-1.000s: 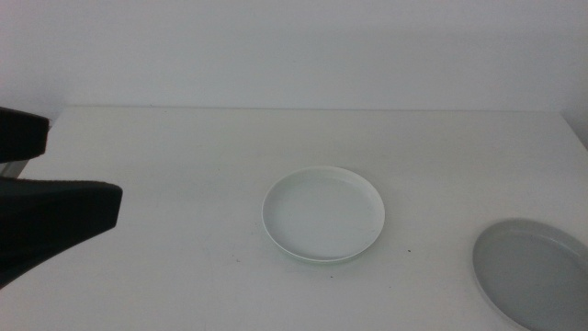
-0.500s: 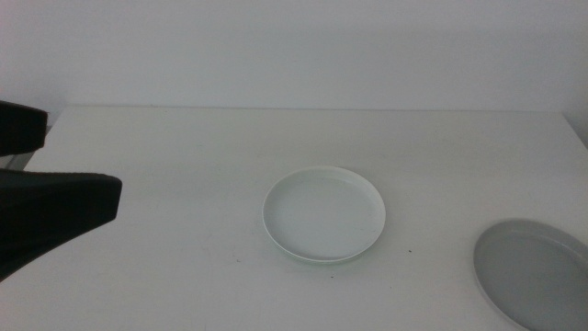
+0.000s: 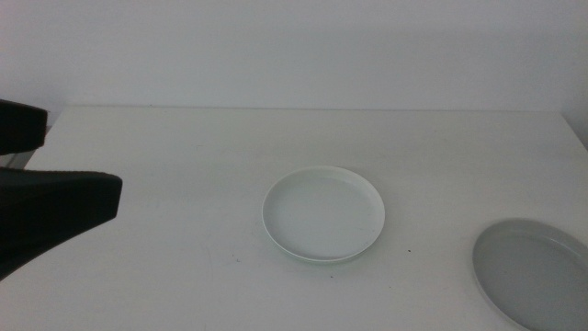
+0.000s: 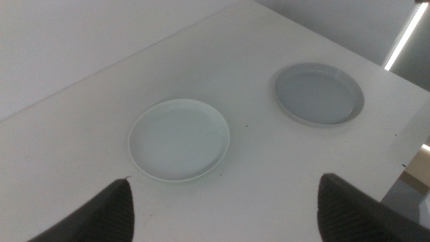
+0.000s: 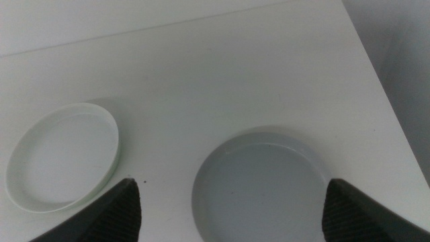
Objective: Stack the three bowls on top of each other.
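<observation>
A pale bowl (image 3: 323, 214) with a faint mint tint lies at the table's middle; it also shows in the left wrist view (image 4: 179, 139) and the right wrist view (image 5: 64, 155). I cannot tell whether it is the mint or the white bowl. The grey bowl (image 3: 536, 274) lies at the front right, cut by the picture's edge, and shows in both wrist views (image 4: 318, 93) (image 5: 262, 180). A third bowl is not in view. My left gripper (image 3: 83, 162) (image 4: 225, 183) is open and empty at the left, well apart from the pale bowl. My right gripper (image 5: 232, 185) is open and empty above the grey bowl.
The white table (image 3: 184, 147) ends at a pale wall at the back. Its right edge (image 5: 376, 81) runs close beside the grey bowl. A few small dark specks lie near the pale bowl.
The left gripper has shifted very slightly. Neither bowl has moved.
</observation>
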`<action>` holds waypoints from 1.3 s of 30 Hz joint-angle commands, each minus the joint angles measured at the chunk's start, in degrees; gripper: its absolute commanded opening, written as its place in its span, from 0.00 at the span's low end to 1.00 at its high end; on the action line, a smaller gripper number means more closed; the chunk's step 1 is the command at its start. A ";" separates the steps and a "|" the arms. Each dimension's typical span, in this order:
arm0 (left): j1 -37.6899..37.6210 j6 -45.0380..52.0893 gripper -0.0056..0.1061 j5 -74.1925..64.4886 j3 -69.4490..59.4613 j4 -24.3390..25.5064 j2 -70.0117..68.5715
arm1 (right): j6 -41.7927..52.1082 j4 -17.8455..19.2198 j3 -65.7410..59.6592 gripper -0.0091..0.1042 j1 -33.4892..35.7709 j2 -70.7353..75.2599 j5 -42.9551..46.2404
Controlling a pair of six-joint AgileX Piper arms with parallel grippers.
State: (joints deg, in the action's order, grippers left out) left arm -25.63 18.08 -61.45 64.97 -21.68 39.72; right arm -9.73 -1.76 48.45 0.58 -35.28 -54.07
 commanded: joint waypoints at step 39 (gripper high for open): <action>0.00 -0.31 0.89 0.98 -0.25 0.22 -0.13 | 9.73 -1.82 13.08 0.90 -18.03 -53.20 -5.91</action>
State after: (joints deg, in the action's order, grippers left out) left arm -25.63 18.08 -61.33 64.84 -21.28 39.72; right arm -1.05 -3.31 63.04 -17.04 -87.22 -61.68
